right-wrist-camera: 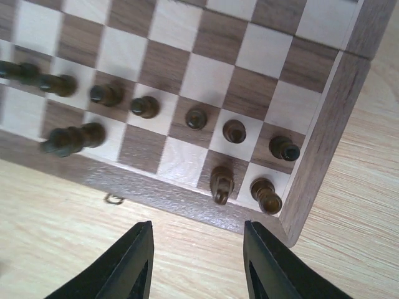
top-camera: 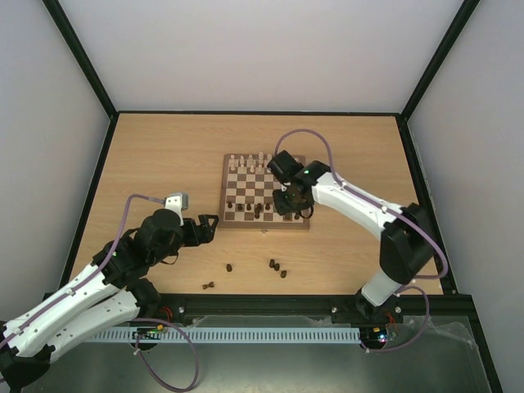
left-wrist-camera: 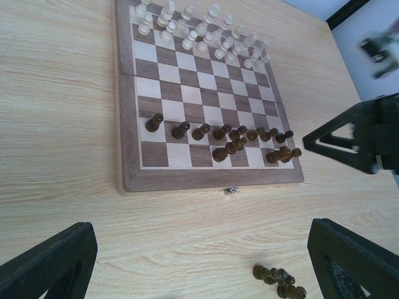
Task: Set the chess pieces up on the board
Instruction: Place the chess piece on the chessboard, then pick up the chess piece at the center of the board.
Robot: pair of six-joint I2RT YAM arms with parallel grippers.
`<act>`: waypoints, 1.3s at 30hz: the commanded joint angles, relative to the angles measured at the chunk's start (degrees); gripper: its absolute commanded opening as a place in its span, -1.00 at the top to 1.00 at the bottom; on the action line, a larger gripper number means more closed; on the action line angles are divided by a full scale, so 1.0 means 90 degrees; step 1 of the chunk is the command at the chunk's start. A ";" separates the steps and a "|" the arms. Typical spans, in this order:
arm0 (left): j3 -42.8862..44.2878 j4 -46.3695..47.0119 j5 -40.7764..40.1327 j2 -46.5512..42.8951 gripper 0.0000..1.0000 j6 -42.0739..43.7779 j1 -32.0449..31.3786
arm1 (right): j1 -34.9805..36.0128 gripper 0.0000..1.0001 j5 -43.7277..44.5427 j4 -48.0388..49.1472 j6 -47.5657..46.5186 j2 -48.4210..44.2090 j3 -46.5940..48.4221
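Right claw [right-wrist-camera: 197,229] hovering spread, gripping nothing, over board [right-wrist-camera: 324,124] near edge, by dark pieces [right-wrist-camera: 221,182]. Left claw [left-wrist-camera: 201,229] gaping wide, empty, hanging above worktop [left-wrist-camera: 56,124].

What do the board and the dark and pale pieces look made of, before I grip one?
The board looks wooden: grain shows in its border, matte finish. The dark pieces look like stained turned wood, with a slight sheen. The pale pieces seem unstained wood, but are too small to confirm.

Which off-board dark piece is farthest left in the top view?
The dark piece nearest the front rail; the others lie further right.
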 commanded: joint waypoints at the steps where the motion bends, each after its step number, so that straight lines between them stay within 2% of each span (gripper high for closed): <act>1: 0.0167 0.0092 -0.0048 0.0035 -0.91 0.0067 0.0037 | 0.0262 0.17 -0.0360 -0.0316 0.0042 -0.0624 -0.0153; 8: 0.0223 0.0020 -0.0112 -0.0021 -0.91 0.0040 0.0039 | 0.1355 0.06 -0.0677 -0.0094 0.0441 -0.1140 -0.0987; 16: 0.0318 -0.0088 -0.0224 -0.0096 -0.92 0.0043 0.0037 | 0.2165 0.07 -0.0611 0.0163 0.0785 -0.0846 -0.1408; 28: 0.0323 -0.0178 -0.0249 -0.0182 -0.92 0.0025 0.0042 | 0.2369 0.28 -0.0411 0.0244 0.0909 -0.0249 -0.1538; 39: 0.0263 -0.0115 -0.0211 -0.0122 -0.92 0.0038 0.0039 | 0.2546 0.32 -0.0495 0.0325 0.0991 -0.0205 -0.1671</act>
